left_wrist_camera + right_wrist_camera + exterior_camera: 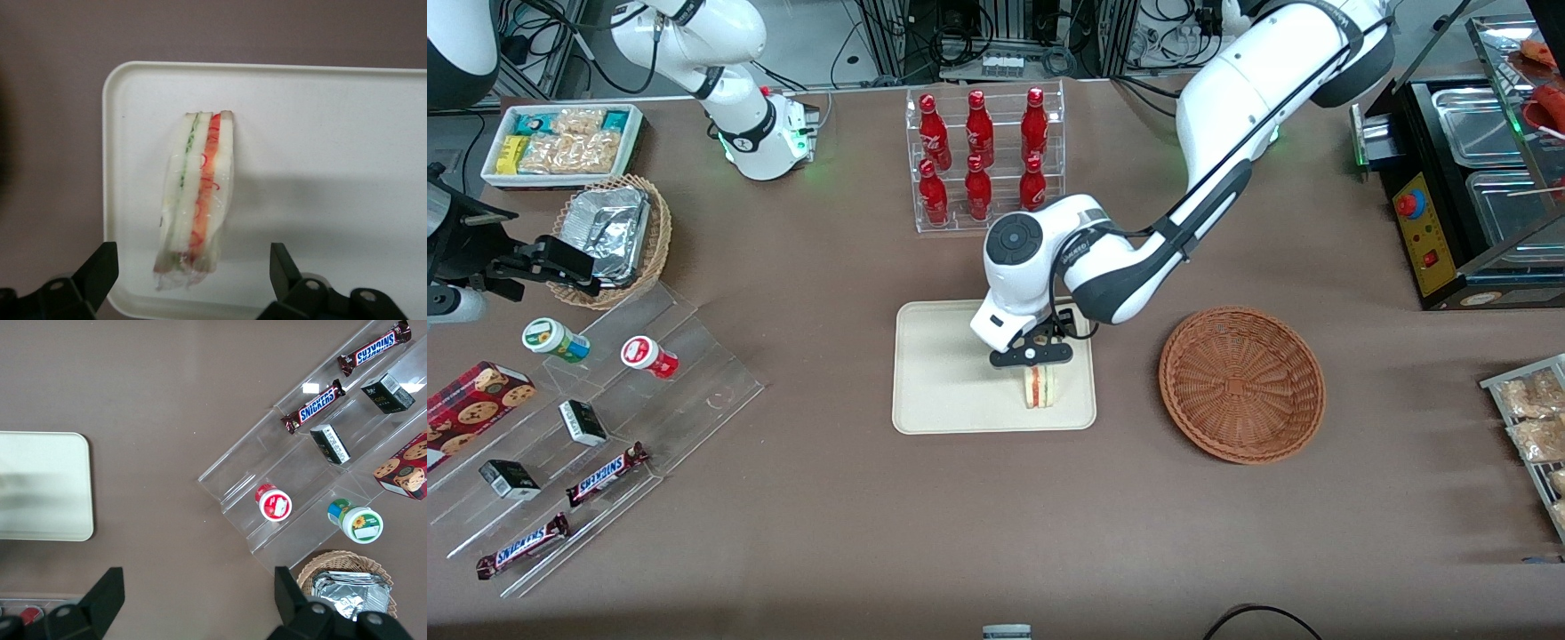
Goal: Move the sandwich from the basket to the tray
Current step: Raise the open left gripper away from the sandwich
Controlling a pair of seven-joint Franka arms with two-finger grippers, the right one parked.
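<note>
Sandwich sits on its edge on the tray, right under my gripper, filling stripes facing up: green, red, pink between pale bread. My claw is released, fingers spread wide with one on each side of the wedge, neither touching it in the wrist view. It rests near the tray's rim nearest the front camera, toward the corner on the basket's side.

Handling read: soft bread in clear wrap, light, squashes easily, wrap looks slick. If I had to retake it, I'd pinch across the two flat bread faces around mid-height, gentle squeeze only; grabbing at the pointed end would crush it. Standing on a narrow edge, it could tip if I brush it when I lift off, so a straight-up retreat is safest.

Basket lies beside the tray, toward my arm's end of the table, nothing in it. Placing looks done, only the pull-away left.

Farther from the front camera than my claw: red bottles in a clear rack
</note>
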